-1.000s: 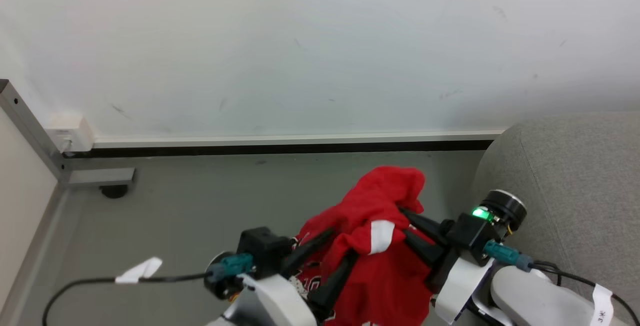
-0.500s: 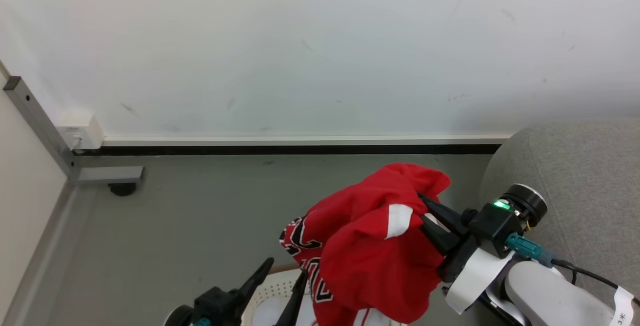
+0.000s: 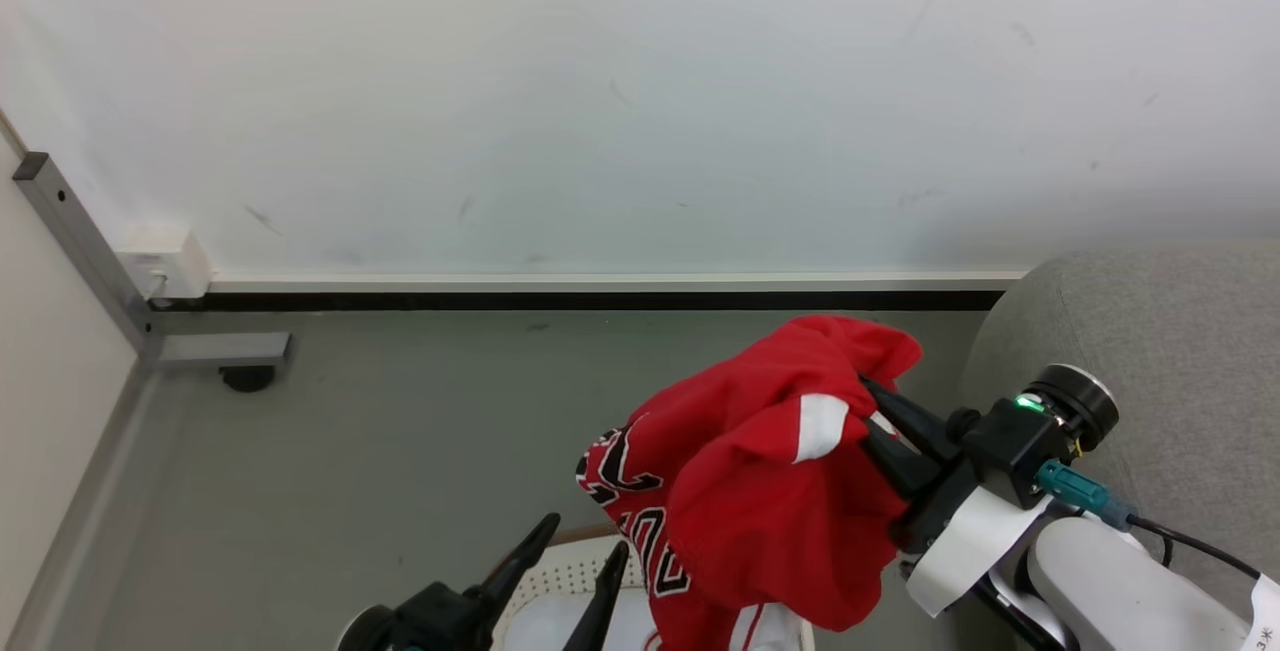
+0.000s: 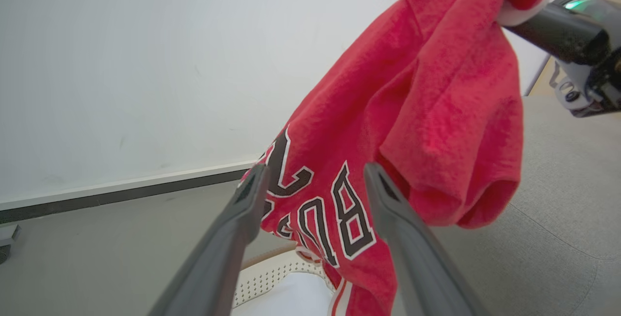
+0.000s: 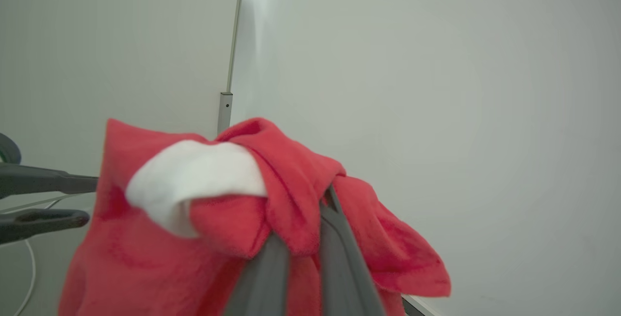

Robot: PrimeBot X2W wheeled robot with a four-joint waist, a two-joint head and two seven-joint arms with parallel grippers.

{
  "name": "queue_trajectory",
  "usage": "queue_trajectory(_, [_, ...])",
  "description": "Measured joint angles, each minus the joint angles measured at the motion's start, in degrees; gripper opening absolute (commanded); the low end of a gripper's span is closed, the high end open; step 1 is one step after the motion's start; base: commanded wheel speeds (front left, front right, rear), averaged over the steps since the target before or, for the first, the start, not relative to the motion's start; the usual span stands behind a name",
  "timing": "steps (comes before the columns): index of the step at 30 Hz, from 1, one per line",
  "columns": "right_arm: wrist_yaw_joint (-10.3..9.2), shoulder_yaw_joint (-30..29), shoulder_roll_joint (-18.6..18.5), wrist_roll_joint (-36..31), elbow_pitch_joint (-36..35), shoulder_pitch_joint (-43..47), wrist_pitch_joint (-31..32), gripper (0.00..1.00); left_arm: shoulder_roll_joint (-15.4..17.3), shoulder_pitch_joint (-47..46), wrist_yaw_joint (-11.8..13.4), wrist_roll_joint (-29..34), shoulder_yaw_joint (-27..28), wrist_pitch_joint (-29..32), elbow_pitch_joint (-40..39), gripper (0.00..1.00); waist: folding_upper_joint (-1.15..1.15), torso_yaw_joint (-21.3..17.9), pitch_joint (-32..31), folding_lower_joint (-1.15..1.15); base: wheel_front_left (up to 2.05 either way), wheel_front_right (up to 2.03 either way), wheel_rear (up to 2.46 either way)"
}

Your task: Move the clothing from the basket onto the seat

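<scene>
— How many pieces are you carrying?
— One red jersey (image 3: 760, 491), pinched in my right claw (image 3: 875, 416), fingers closed tight on the cloth. It hangs left of that claw, over the one basket (image 3: 555, 581).
— And the other claw?
— My left claw (image 3: 587, 536) gapes, holding nothing. One seat (image 3: 1150, 331) sits right of the right claw.

i get bright, even, diffuse light in the head view; shadows are soft, just a dimmer patch on the far wall (image 3: 1040, 216) at the right, by the sofa (image 3: 1170, 331). a green lamp (image 3: 1026, 401) glows with a small halo. in the left wrist view the fingers (image 4: 228, 238) of my left gripper (image 4: 315, 169) blur up close, while the red jersey (image 4: 436, 112) stays crisp. the right wrist view is dimmer, grey-green, the jersey fuzzy near the lens.
</scene>
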Motion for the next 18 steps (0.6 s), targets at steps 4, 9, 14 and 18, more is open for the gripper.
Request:
queue_trajectory(4, [0.0,-0.96,-0.53,-0.27,-0.14,0.0,0.0,0.0,-0.96,0.31,-1.41,1.87,1.01,-0.04,-0.01,1.0,0.0,-0.82,0.05,0.0,0.0,0.0,0.0])
queue_trajectory(9, [0.0,-2.86,-1.47,-0.51,-0.93,0.17,-0.02,0.0,-1.65,0.92,-2.78,3.05,1.21,-0.05,-0.16,1.0,0.0,-2.67,0.24,0.0,0.0,0.0,0.0])
queue_trajectory(14, [0.0,-4.87,-2.99,-0.77,-1.69,1.26,-0.04,0.0,-2.55,0.94,-3.89,4.97,-0.66,-0.05,-0.3,1.0,0.0,-5.57,0.58,0.0,0.0,0.0,0.0])
queue_trajectory(18, [0.0,-6.08,-4.17,-0.99,-2.68,2.22,-0.04,0.0,-3.46,0.71,-4.54,5.61,-4.24,-0.05,0.07,1.0,0.0,-8.56,0.8,0.0,0.0,0.0,0.0])
